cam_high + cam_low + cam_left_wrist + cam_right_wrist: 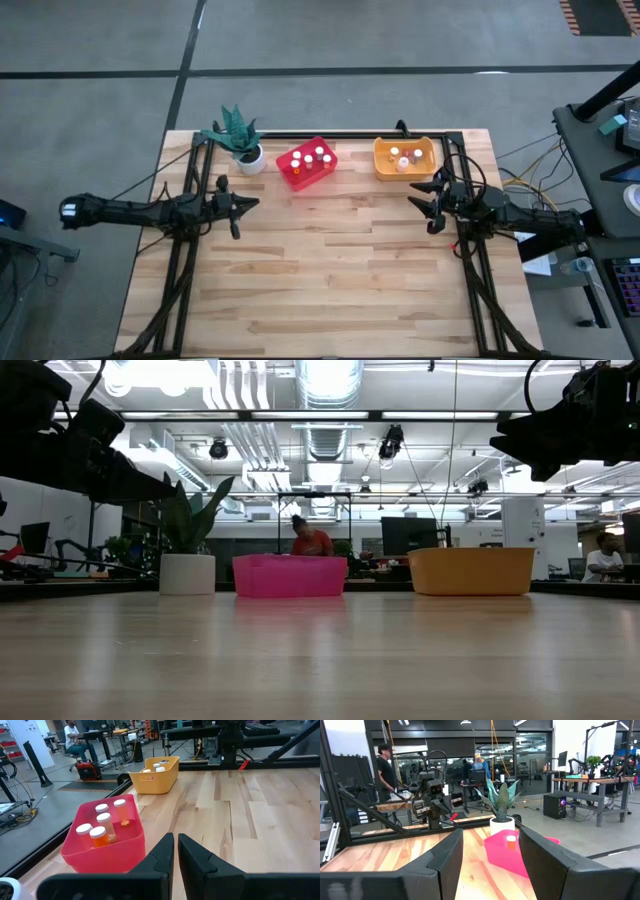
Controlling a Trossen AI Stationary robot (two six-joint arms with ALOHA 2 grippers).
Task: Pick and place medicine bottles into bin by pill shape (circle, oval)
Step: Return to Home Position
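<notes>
Several white-capped medicine bottles (102, 827) stand in the red bin (292, 178) at the table's far middle. Several more bottles (157, 766) stand in the orange bin (381, 163) to its right. My left gripper (255, 203) hovers left of centre, nearer than the red bin, its fingers shut and empty (176, 851). My right gripper (422, 205) hovers nearer than the orange bin, open and empty (490, 845). Both grippers are well above the tabletop in the low view. No bottle shows on the bare table.
A white pot with a green plant (248, 155) stands left of the red bin. Black frame rails run along the table's far edge and both sides. Bare wood lies between the arms and toward the near edge. People are in the room beyond the table.
</notes>
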